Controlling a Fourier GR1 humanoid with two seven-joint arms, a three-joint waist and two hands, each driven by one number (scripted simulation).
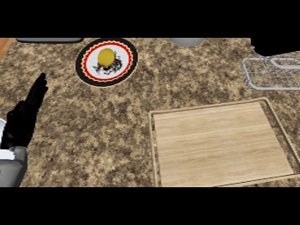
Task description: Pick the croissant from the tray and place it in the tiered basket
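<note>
the left hand point(23, 118) rests at the view's left edge above the speckled stone surface point(93, 132), its fingers point(38, 88) straight and together, pointing up the view, holding nothing. the right hand shows as a dark shape point(279, 45) at the upper right, just over the wire tiered basket point(277, 74); whether its fingers are open or curled i cannot tell. the wooden tray point(220, 143) lies at lower right with nothing on it, and the croissant is not to be seen. a round plate point(107, 61) with a red and black rim carries a yellow lemon point(106, 56) at upper left.
</note>
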